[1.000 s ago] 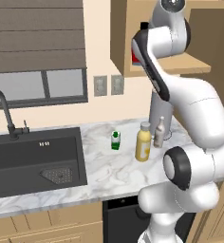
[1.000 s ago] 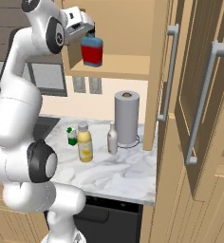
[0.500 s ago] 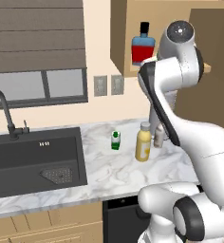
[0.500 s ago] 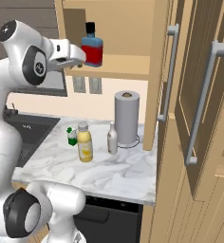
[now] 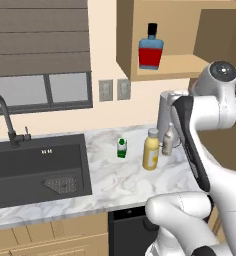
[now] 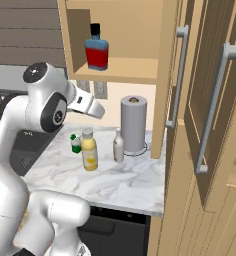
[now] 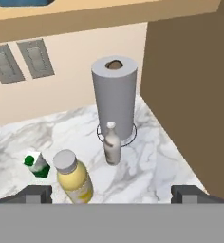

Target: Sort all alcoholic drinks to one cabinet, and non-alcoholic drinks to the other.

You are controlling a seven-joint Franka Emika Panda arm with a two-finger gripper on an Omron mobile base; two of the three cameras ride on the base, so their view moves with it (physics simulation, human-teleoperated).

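The squat blue bottle [image 5: 151, 48] with its red label and black cap is standing upright on the single shelf board of the small light-wood cabinet [image 5: 178, 67], up on the wall at about twelve o'clock from the counter items. Below it, on the marble counter [image 5: 115, 176], you are looking at the other three drinks: the slim grey long-necked bottle [image 7: 112, 144] is standing upright just in front of the grey paper towel roll [image 7: 115, 97], at its six o'clock in the hand view, near it but whether touching cannot be told. The tall yellow bottle [image 7: 74, 177] with the pale cap is sitting at about eight o'clock from the grey bottle, close beside it, and the small green-and-white carton [image 7: 36, 163] is sitting at about ten o'clock from the yellow bottle, a little apart. To the right, the tall pantry unit [image 6: 212, 125] with panelled doors and silver bar handles is standing against the counter's end. Your gripper [image 7: 111, 193] is hovering above the counter with its two dark fingertips [image 7: 34, 193] spread wide apart and nothing between them, looking down on the bottles. At nine o'clock along the counter, the dark sink [image 5: 35, 170] and its curved faucet [image 5: 2, 117] are sitting under the window.
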